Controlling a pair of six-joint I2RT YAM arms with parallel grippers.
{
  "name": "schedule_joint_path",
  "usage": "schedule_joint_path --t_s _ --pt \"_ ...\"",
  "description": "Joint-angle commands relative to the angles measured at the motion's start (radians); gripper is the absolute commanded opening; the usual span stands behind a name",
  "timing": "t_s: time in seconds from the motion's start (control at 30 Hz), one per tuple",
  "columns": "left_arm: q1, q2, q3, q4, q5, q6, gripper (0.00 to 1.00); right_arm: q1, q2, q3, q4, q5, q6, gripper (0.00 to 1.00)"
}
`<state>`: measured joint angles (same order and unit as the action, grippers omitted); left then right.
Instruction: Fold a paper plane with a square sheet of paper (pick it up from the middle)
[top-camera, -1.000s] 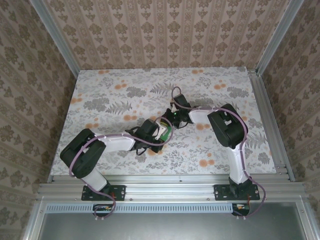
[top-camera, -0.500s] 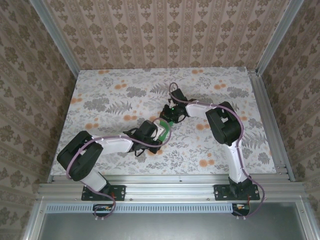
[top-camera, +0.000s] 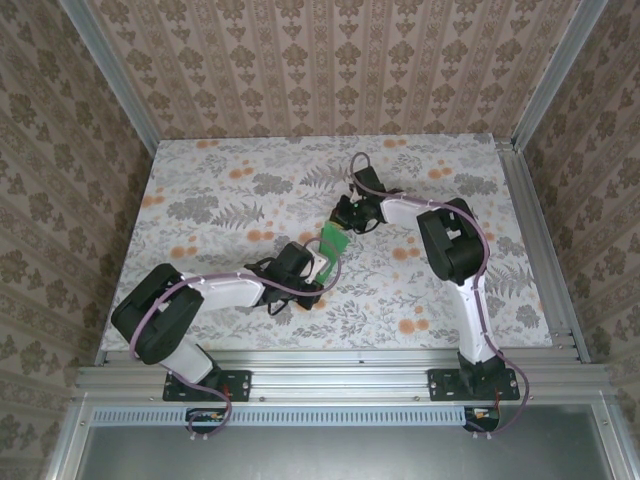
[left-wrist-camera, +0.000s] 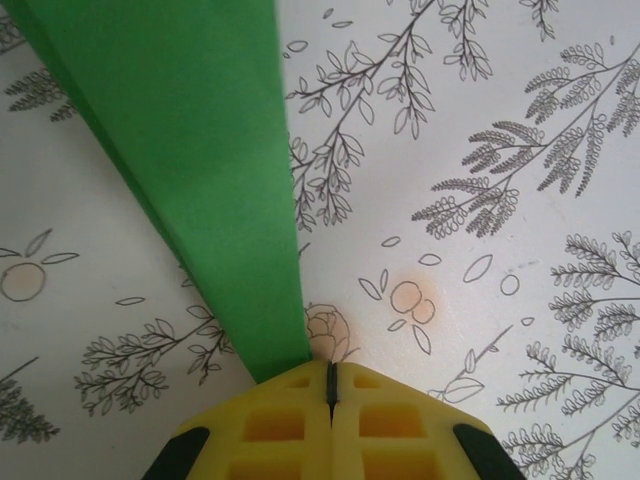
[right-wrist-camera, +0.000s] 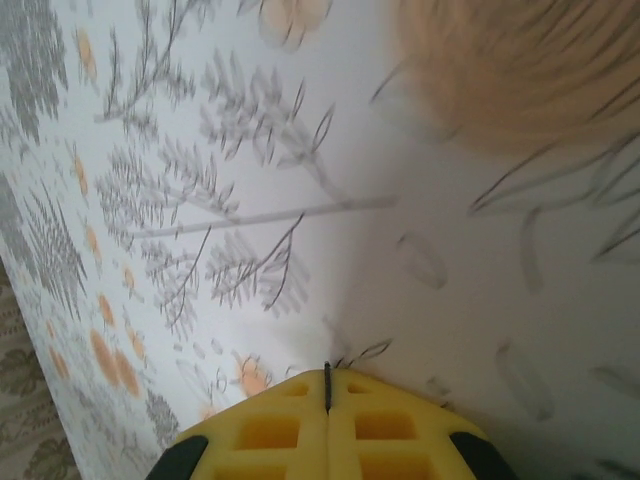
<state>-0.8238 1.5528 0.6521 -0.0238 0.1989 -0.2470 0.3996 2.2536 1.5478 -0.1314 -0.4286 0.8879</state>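
Two pincers are brought to the middle of the bench (top-camera: 220, 200), one at each end of the paper (top-camera: 333, 240). The paper is seen as a narrow green wedge, already folded. It lies flat a little right of centre and runs from near to far, leaning slightly right.

The left pincer (left-wrist-camera: 330, 385) is shut tight, its pads meeting with nothing between them. Its tip is set at the narrow near end of the wedge, touching it, and is judged to be pressing that end down rather than gripping it. The right pincer (right-wrist-camera: 328, 385) is likewise closed on nothing and is held low over the bare bench just beyond the paper's far end.

Closed tips are probably used as a blunt tool, so that a crease can be rubbed flat while the other end is pinned. Whether the paper is truly trapped under the left tip cannot be told.
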Motion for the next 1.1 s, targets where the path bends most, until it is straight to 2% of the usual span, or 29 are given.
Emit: schedule_joint_path --t_s 0.0,0.17,0.33,0.5,0.63,0.73,0.87,1.07 --pt "-0.012 0.017 -0.036 -0.17 0.041 -0.018 0.0 -0.002 -0.015 -0.01 0.015 0.022 -0.016 0.02" --pt "-0.011 -0.025 -0.007 -0.181 0.058 -0.031 0.0 0.007 -0.054 -0.062 0.057 0.006 -0.007 0.02" --pt "-0.009 -0.044 0.024 -0.221 0.068 -0.021 0.0 0.0 -0.204 -0.14 0.039 0.061 -0.055 0.05" --pt "-0.006 -0.111 0.043 -0.239 0.076 -0.033 0.11 0.008 -0.368 -0.32 0.115 0.009 -0.039 0.11" --pt "-0.003 -0.156 0.091 -0.295 0.095 -0.027 0.19 0.062 -0.461 -0.457 0.228 -0.075 0.043 0.13" --pt "0.0 -0.198 0.123 -0.346 0.102 -0.023 0.21 0.123 -0.501 -0.526 0.282 -0.084 0.089 0.12" --pt "0.017 -0.259 0.135 -0.426 0.079 -0.04 0.2 0.173 -0.498 -0.578 0.332 -0.075 0.125 0.12" --pt "0.05 -0.354 0.059 -0.392 0.065 -0.105 0.1 0.246 -0.439 -0.568 0.385 -0.086 0.16 0.1"
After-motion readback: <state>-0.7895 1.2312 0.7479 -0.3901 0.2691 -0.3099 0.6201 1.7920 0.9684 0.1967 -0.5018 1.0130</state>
